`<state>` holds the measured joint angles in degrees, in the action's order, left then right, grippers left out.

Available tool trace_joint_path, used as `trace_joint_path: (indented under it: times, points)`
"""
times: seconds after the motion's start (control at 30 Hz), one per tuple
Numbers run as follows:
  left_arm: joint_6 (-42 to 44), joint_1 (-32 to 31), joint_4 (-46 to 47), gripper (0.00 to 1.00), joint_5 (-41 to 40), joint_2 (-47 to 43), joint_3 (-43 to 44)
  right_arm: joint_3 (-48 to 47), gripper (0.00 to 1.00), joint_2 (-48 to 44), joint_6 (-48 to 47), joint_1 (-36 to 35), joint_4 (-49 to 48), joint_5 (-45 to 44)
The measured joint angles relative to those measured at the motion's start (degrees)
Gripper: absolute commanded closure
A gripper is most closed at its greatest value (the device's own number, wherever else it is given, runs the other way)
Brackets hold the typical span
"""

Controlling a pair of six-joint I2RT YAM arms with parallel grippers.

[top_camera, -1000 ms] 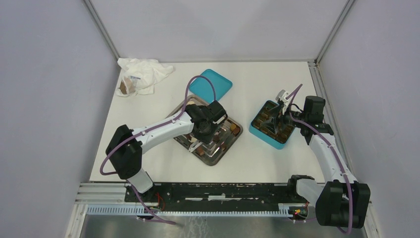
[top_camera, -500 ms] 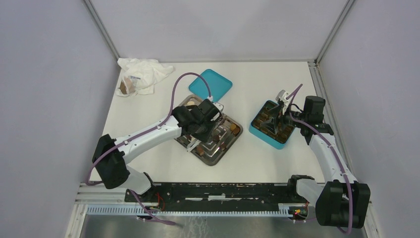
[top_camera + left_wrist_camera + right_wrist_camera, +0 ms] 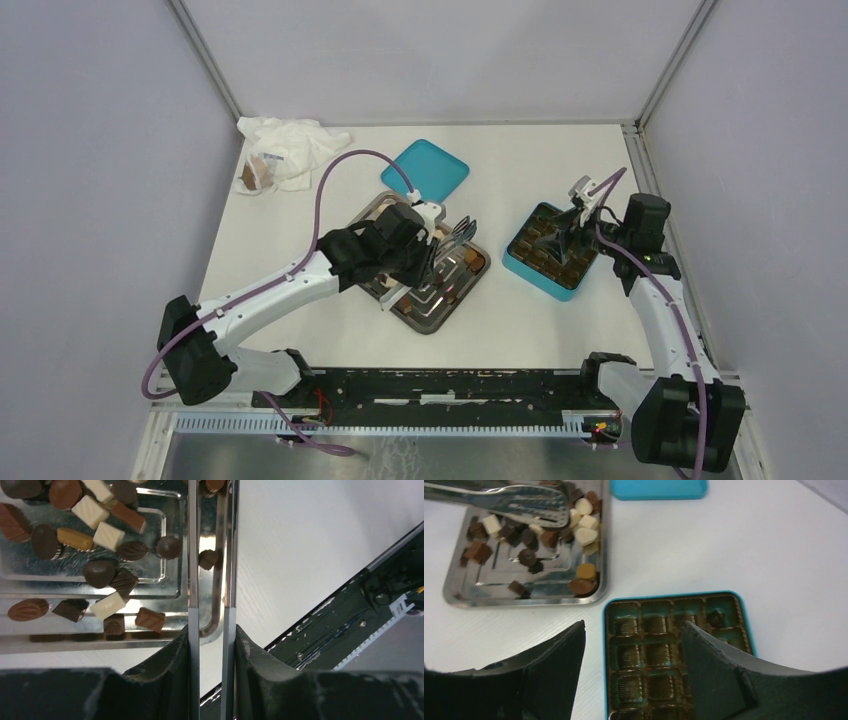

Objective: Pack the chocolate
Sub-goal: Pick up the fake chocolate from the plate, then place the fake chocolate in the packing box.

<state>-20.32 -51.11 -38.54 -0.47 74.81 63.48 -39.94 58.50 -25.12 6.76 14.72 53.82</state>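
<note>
Several small dark, light brown and white chocolates (image 3: 102, 535) lie in the steel tray (image 3: 474, 277); they also show in the right wrist view (image 3: 579, 525). My left gripper (image 3: 211, 630) is shut on metal tongs (image 3: 192, 555), which it holds over the tray's right part (image 3: 458, 235). A dark piece (image 3: 209, 559) sits between the two tong arms; I cannot tell whether it is pinched. My right gripper (image 3: 633, 630) is open and empty, just above the teal box with brown dividers (image 3: 659, 650). One dark piece (image 3: 715, 617) lies in a far right cell of the box.
The teal lid (image 3: 426, 168) lies behind the tray. A white crumpled plastic bag with a brown lump (image 3: 288, 150) is at the back left. The teal box (image 3: 522, 262) stands right of the tray. The black rail (image 3: 440, 385) runs along the near edge.
My left arm's elbow has swung out to the left, and its gripper has turned and shifted the tongs toward the tray's right side. My right gripper has drawn back slightly over the box.
</note>
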Motion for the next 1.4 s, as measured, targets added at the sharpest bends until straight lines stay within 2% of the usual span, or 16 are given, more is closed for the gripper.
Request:
trace_joint_path:
  times: [0.13, 0.33, 0.5, 0.63, 1.0, 1.4]
  points:
    - [-1.1, 0.0, 4.5, 0.98, 2.4, -0.5, -0.9, 0.3, 0.23, -2.6, 5.7, 2.6, -4.2, -6.9]
    - [-2.5, -0.4, 12.7, 0.98, 5.3, 0.9, -1.0, 2.5, 0.22, -6.4, 16.1, 5.5, -11.3, -23.2]
    - [-2.7, -2.3, 17.7, 0.98, 5.4, 8.0, 1.6, 3.7, 0.20, -6.5, 23.1, 5.8, -14.2, -36.7]
    - [-2.7, -4.5, 18.2, 0.98, 3.8, 15.3, 7.0, 3.8, 0.20, -6.4, 26.1, 5.8, -15.0, -43.2]
    - [-2.6, -9.6, 13.5, 0.98, -6.1, 32.3, 25.1, 4.0, 0.21, -6.4, 28.1, 5.8, -15.6, -45.5]
    - [-2.4, -10.2, 6.8, 0.95, -10.3, 39.8, 32.5, 4.1, 0.21, -6.3, 28.3, 5.8, -15.8, -45.5]
